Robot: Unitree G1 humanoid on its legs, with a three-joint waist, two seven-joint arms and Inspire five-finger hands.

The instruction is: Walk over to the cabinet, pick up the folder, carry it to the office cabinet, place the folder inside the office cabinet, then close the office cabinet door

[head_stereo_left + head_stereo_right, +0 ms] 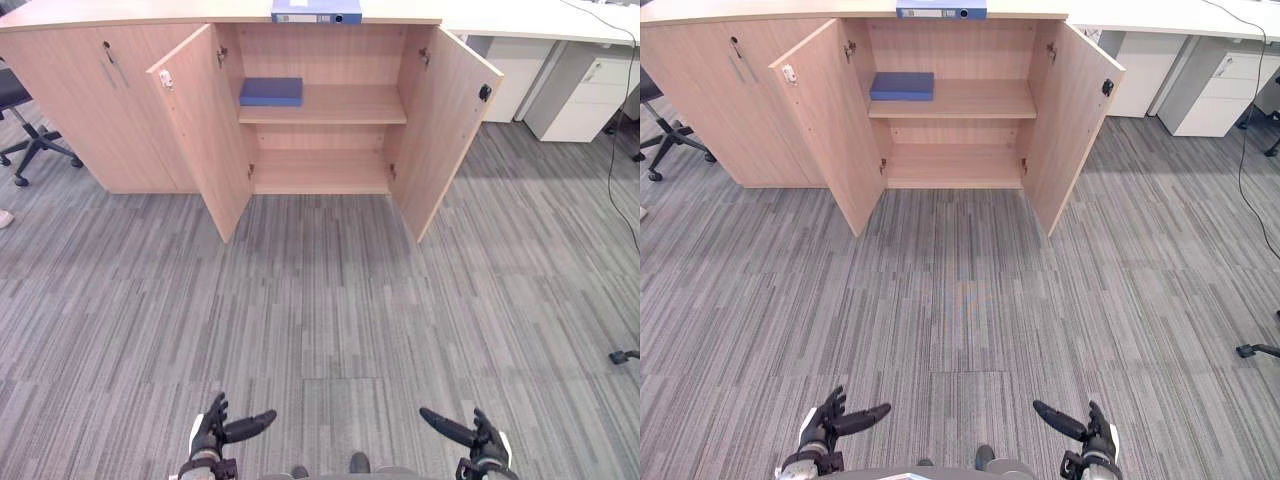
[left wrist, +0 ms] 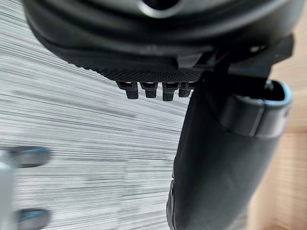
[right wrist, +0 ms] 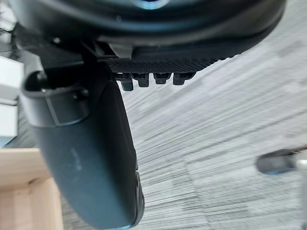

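both dark robot hands, left hand and right hand, hang loose-fingered and empty at the frame's bottom, well apart from the light wooden office cabinet at top centre, where a flat blue folder lies on the upper shelf, and another on top is still to be placed inside, leaving the open left door and right door to shut afterwards.

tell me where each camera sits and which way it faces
Left eye view: on the head, looking down and ahead across the carpet at the open cabinet with the folder on top; left hand and right hand at the bottom.
Right eye view: beside it, facing the same way; shares the whole scene.
Left wrist view: on the left wrist, looking along its own open hand at carpet.
Right wrist view: on the right wrist, likewise; both share carpet.
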